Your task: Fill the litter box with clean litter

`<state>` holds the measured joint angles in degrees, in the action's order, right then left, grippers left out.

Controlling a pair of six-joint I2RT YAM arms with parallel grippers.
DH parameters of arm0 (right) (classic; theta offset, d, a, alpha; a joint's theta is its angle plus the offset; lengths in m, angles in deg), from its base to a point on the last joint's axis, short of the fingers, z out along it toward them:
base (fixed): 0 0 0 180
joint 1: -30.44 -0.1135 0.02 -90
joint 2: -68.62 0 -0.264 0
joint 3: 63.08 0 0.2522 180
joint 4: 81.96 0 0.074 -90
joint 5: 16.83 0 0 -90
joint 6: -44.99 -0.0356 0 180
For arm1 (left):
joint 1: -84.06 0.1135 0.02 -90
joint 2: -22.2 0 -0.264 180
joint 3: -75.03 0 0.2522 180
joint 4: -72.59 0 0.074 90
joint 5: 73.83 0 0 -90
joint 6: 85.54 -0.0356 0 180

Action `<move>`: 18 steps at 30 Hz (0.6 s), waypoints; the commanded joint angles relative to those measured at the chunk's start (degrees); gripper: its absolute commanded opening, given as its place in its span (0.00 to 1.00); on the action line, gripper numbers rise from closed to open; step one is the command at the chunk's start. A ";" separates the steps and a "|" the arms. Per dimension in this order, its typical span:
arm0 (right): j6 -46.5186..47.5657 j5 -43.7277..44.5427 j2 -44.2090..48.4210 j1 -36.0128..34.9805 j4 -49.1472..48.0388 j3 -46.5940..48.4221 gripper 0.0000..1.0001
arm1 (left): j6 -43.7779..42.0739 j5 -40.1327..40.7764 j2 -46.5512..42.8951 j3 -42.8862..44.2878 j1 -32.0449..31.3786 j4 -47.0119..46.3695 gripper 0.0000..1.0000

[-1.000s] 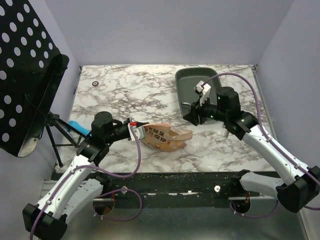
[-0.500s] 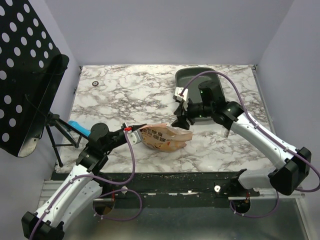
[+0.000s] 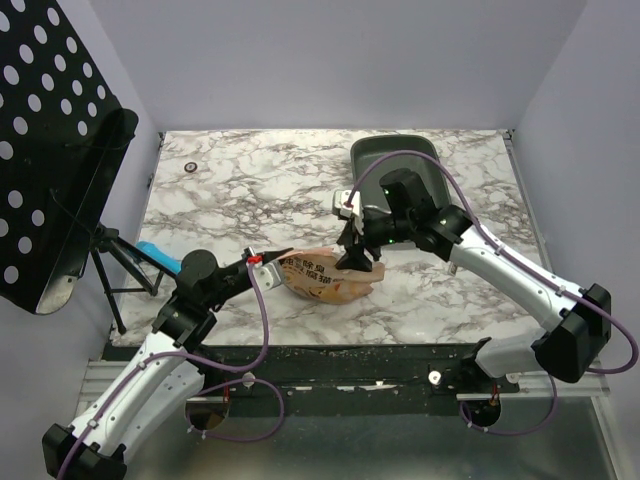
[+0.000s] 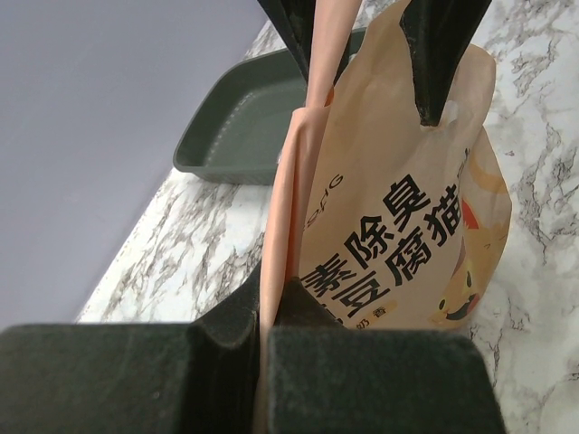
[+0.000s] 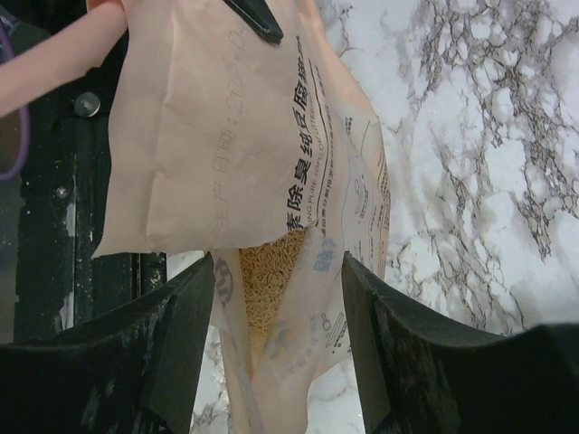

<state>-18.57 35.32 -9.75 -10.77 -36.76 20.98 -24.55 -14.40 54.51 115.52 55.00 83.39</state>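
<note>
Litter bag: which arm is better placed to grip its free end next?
Right. The right gripper is open, its fingers either side of the bag at the end where litter shows, and nearer the litter box. The left gripper is shut on the bag's other end, so occupied.

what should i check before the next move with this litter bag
1. Left hand shut on the bag: ok, one end is pinched flat.
2. Right hand gripping the bag: not ok, it is open and straddles the mouth end.
3. Litter in the bag: ok, granules show through the opening.
4. Litter box ready: ok, the part that shows holds nothing.
5. Bag over the box: not ok, it lies nearer the arms, apart from the box.
</note>
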 commanded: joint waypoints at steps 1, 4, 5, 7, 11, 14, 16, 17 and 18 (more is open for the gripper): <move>-1.47 -1.53 -0.47 -1.06 -3.22 0.19 0.66 | 0.36 2.26 -1.99 0.53 -0.30 -5.56 0.00; -1.82 -1.18 -1.08 -1.41 -3.84 0.36 0.66 | 0.36 2.53 -2.26 0.44 -0.47 -5.48 0.00; -1.83 -1.27 -1.35 -1.59 -3.93 0.27 0.66 | 0.36 2.44 -2.17 0.35 -0.47 -5.48 0.00; -1.74 -0.74 -1.96 -2.03 -4.19 0.19 0.66 | 0.36 2.53 -2.17 0.44 -0.47 -5.39 0.00; -1.56 -0.13 -2.49 -2.38 -4.63 -0.34 0.66 | 0.36 2.62 -2.26 0.35 -0.56 -5.48 0.00; -1.04 0.32 -2.58 -2.38 -4.29 -0.96 0.65 | 0.36 2.88 -2.78 0.35 -0.56 -5.48 0.00; -0.16 -0.21 -2.58 -2.38 -2.62 -1.13 0.66 | 0.36 2.88 -2.96 0.18 -0.65 -5.48 0.00; 0.45 -0.30 -2.75 -2.38 -1.48 -1.13 0.66 | 0.36 2.97 -3.13 0.09 -0.65 -5.65 0.00; 1.33 -0.21 -3.02 -2.47 -0.08 -1.13 0.66 | 0.36 3.14 -3.05 0.17 -0.65 -5.56 0.00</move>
<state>-19.43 35.15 -11.95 -12.71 -39.95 20.85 -24.38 -13.59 53.44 114.99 54.52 83.48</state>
